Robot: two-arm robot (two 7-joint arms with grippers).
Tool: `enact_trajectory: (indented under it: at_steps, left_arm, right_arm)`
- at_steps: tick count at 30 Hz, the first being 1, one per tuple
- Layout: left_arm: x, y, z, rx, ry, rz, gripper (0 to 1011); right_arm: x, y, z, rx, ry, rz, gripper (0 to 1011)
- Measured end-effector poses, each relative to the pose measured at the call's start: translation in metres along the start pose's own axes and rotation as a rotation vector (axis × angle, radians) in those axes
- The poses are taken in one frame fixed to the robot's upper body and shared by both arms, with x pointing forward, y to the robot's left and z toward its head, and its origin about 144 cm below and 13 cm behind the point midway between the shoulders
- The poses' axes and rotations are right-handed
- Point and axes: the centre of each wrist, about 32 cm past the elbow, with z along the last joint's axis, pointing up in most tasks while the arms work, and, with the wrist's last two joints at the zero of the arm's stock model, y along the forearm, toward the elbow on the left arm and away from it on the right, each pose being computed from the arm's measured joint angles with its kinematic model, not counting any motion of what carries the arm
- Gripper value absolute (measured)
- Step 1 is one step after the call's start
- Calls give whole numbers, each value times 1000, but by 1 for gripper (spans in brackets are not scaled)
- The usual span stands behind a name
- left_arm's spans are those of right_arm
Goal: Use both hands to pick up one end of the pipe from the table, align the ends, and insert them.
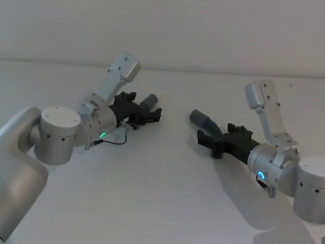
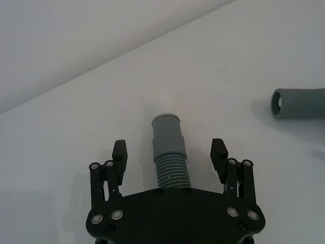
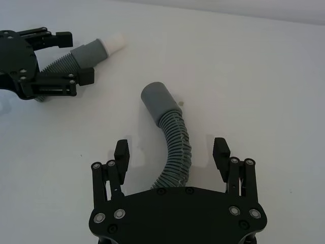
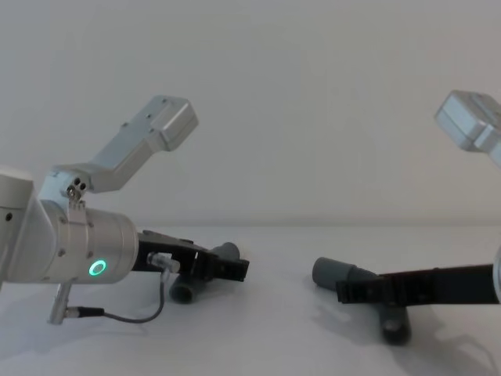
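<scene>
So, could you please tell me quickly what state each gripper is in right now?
Left gripper: open, straddling the white-tipped hose piece.
Right gripper: open, straddling the plain-cuffed hose piece.

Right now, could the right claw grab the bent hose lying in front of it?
Probably yes. The right gripper has its open fingers on either side of the longer hose piece on the table, with nothing between them and its ribbed body.

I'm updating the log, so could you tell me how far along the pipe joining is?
Done: the left gripper straddles the shorter hose piece, the right gripper the longer hose piece. In hand: both grippers open, neither piece gripped. To do: close, lift off the table, line the white tip up with the socket cuff and insert.
</scene>
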Motion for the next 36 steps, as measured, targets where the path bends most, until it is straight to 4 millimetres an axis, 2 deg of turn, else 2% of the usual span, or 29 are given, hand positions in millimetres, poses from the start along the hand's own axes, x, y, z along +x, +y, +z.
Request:
enact_trajectory:
  at_steps: [36]
  left_arm:
    - [0, 3, 0, 14, -2, 1, 1000]
  right_arm:
    - [-2, 6, -3, -5, -7, 9, 1004]
